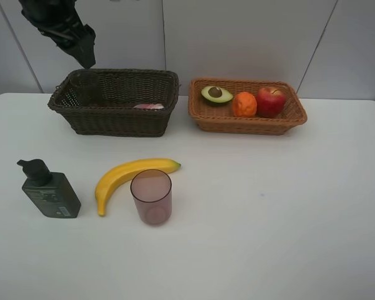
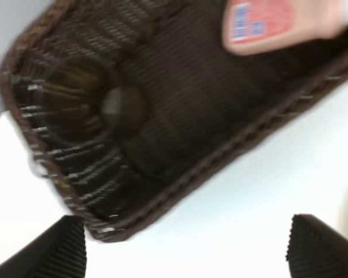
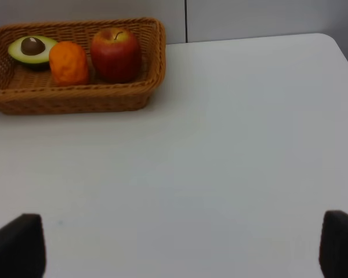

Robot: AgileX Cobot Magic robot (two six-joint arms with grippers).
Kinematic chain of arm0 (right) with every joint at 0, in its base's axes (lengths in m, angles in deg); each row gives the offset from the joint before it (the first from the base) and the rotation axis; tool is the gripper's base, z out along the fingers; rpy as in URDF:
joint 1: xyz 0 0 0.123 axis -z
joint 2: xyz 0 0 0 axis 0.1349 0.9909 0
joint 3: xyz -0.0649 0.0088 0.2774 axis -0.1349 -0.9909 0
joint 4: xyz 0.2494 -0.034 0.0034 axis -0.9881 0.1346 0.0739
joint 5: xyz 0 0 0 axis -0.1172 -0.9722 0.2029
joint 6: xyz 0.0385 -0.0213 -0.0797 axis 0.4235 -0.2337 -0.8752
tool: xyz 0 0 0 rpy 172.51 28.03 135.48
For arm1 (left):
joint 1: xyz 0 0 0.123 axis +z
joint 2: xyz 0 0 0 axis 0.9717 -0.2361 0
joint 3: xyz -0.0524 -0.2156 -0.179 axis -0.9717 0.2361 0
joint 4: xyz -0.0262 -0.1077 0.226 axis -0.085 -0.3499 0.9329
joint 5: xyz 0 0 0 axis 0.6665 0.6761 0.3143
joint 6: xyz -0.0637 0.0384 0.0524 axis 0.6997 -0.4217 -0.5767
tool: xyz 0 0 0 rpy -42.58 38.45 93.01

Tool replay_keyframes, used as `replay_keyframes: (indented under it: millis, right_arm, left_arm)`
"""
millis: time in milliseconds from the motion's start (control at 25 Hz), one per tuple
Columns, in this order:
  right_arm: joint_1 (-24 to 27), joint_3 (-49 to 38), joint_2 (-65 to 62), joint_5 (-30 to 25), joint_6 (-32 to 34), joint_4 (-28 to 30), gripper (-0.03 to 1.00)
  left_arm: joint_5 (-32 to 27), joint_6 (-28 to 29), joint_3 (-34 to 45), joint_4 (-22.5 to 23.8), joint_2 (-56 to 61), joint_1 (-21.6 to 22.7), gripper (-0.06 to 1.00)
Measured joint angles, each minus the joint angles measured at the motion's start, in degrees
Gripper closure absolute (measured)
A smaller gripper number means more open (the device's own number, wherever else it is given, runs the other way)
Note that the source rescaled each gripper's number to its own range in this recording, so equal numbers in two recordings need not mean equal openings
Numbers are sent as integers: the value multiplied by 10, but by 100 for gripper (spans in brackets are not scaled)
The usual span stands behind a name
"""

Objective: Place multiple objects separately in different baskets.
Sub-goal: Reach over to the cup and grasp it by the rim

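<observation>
Judging the sort as a little past halfway. Already lodged in the light orange-brown basket [image 1: 200, 119]: halved avocado [image 1: 216, 94], orange [image 1: 244, 104] and red apple [image 1: 270, 101], in a row and close together. Lying in the dark brown basket [image 1: 112, 122]: small pink bottle [image 1: 149, 106] on its side toward the right end, plus what looks like a translucent cup [image 2: 123, 108] at the left end, dim against the weave. Left to sort, out on the table [image 1: 269, 219] in front of the dark basket: yellow banana [image 1: 128, 175], curved and glossy, just beside a second brownish-pink cup [image 1: 151, 197] standing upright and empty; dark green pump bottle [image 1: 48, 190] a little apart to the left. Probably fruit for the light basket, containers for the dark one. Hovering above the dark basket's left end, fingers spread wide with nothing between them: left end effector [image 2: 188, 252]. Poised over bare table, jaws likewise wide apart and empty: right end effector [image 3: 177, 249], well apart from the light basket.
</observation>
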State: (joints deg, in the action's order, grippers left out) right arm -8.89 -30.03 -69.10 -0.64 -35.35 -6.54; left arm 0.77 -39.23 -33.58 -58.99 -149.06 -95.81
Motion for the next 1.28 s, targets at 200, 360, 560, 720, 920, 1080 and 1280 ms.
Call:
replay_keyframes:
  millis: [200,360,560,720,920,1080,1280]
  right_arm:
    - [0,0,0,0,0,0,-3]
    - [0,0,0,0,0,0,-3]
    - [0,0,0,0,0,0,-3]
    - [0,0,0,0,0,0,-3]
    - [0,0,0,0,0,0,-3]
    - [0,0,0,0,0,0,-3]
    - [0,0,0,0,0,0,-3]
  left_arm:
    - [-41,8,0,-52,0,-43,2]
    - [-53,34,0,-67,0,-85,2]
    - [-54,68,0,-70,0,-129,2]
    - [-54,91,3,-71,0,-158,2]
    - [-50,107,42,-71,0,-178,2]
    - [-26,108,88,-69,0,-181,2]
    - [-7,108,138,-69,-9,-181,2]
